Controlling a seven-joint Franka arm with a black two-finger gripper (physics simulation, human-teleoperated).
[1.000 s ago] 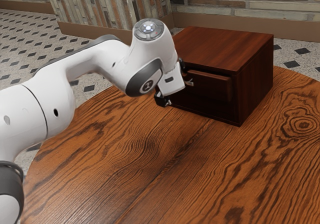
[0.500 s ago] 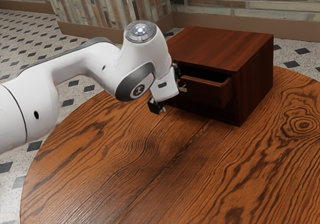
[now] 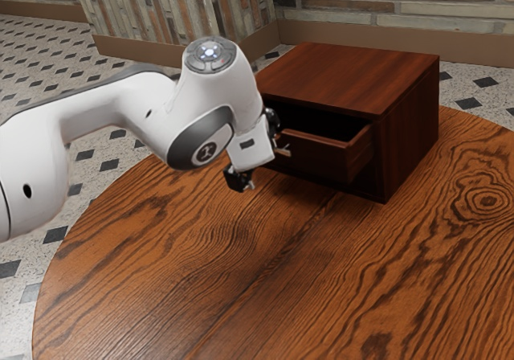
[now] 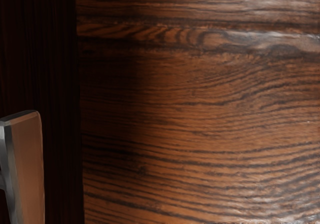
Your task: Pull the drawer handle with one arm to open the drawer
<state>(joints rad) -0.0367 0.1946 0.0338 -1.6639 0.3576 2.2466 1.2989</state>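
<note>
A dark wooden cabinet [image 3: 357,71] stands at the far side of the round table [image 3: 305,280]. Its drawer [image 3: 320,156] sticks partly out toward the exterior view's left, with a dark gap showing above its front. My gripper [image 3: 277,145] is against the drawer front, open, its two fingers wide apart; my white hand covers most of the fingers. In the wrist view one of my gripper fingers [image 4: 20,169] appears as a metal-edged bar against the dark drawer front [image 4: 37,59], with the table top [image 4: 200,109] beside it.
The wood-grain table stretches wide in front of the cabinet. Beyond its edge lie the tiled floor [image 3: 64,47] and the brick wall [image 3: 385,6]. My arm [image 3: 96,135] comes in from the exterior view's left.
My hand has drawn back toward the exterior view's left, and the drawer has slid out with it, from nearly shut to partly open.
</note>
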